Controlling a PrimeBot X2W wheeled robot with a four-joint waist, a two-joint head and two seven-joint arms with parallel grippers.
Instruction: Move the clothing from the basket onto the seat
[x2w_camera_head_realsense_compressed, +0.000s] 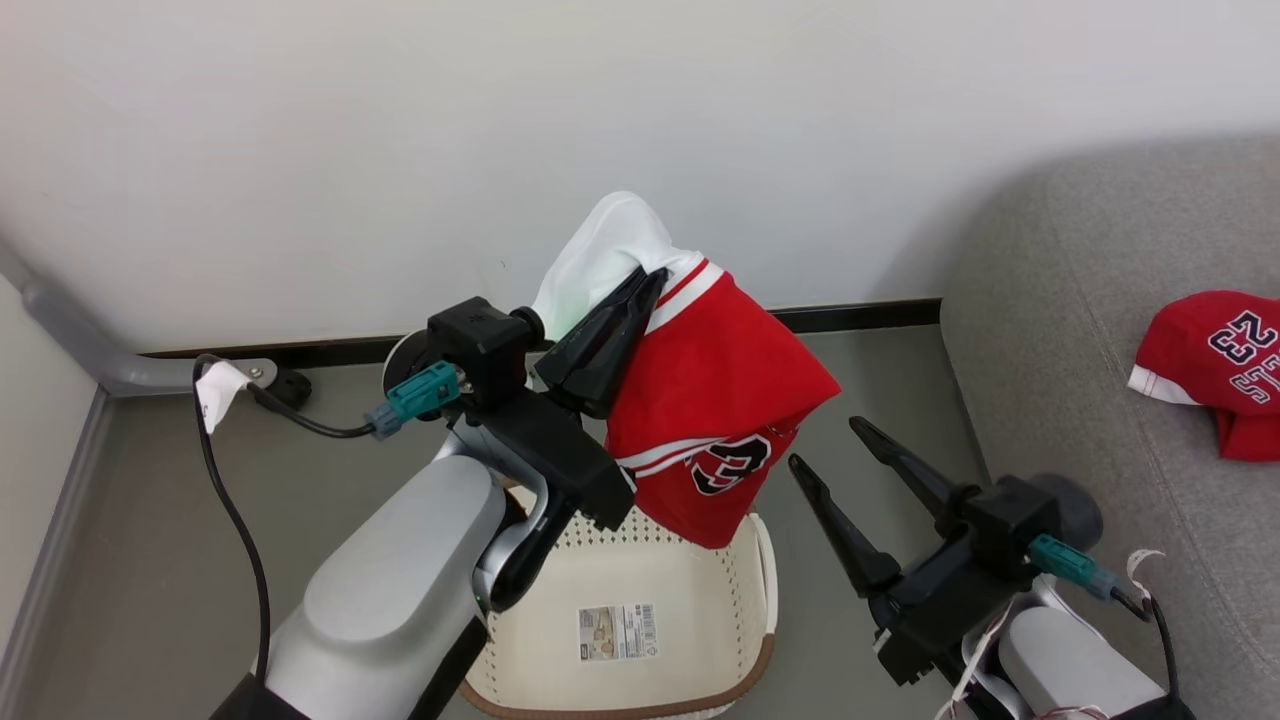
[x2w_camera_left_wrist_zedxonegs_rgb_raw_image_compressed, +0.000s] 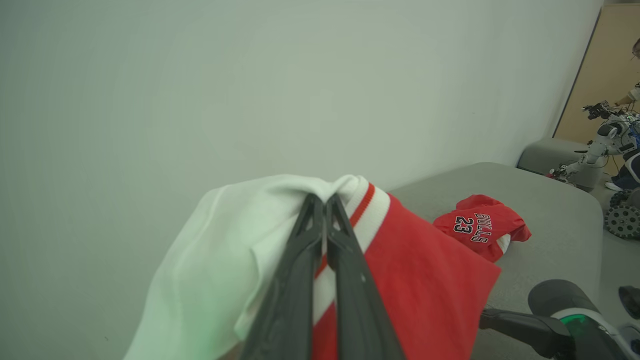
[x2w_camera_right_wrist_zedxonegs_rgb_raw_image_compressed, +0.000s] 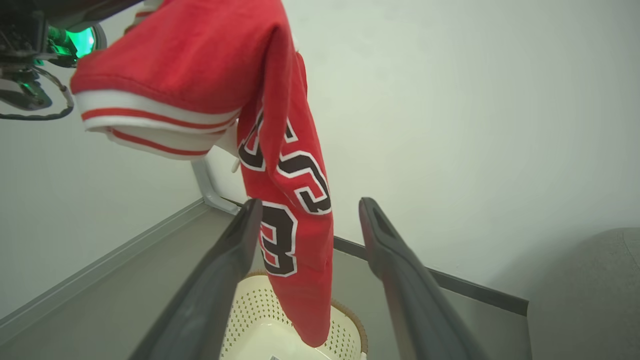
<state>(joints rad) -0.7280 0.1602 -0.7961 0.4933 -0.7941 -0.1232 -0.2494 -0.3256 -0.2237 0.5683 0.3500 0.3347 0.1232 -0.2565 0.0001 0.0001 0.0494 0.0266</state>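
White wall (x2w_camera_head_realsense_compressed: 600, 100) and grey floor (x2w_camera_head_realsense_compressed: 150, 500) frame the scene: the left claw (x2w_camera_head_realsense_compressed: 648, 283), its fingers pressed together on white-and-red trim, holds the red shorts (x2w_camera_head_realsense_compressed: 720, 390) aloft, their lowest fold dangling over the far rim of the cream basket (x2w_camera_head_realsense_compressed: 560, 600). Beside the shorts the right claw (x2w_camera_head_realsense_compressed: 826, 443) stands with fingers spread apart, gripping nothing. On the grey seat (x2w_camera_head_realsense_compressed: 1080, 300), back from its rounded corner, lies the "BULLS 23" jersey (x2w_camera_head_realsense_compressed: 1215, 350) — well apart from the basket.

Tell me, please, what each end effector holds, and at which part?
The left end effector is shut on the red shorts, pinching their striped white edge. The right end effector is open and holds nothing.
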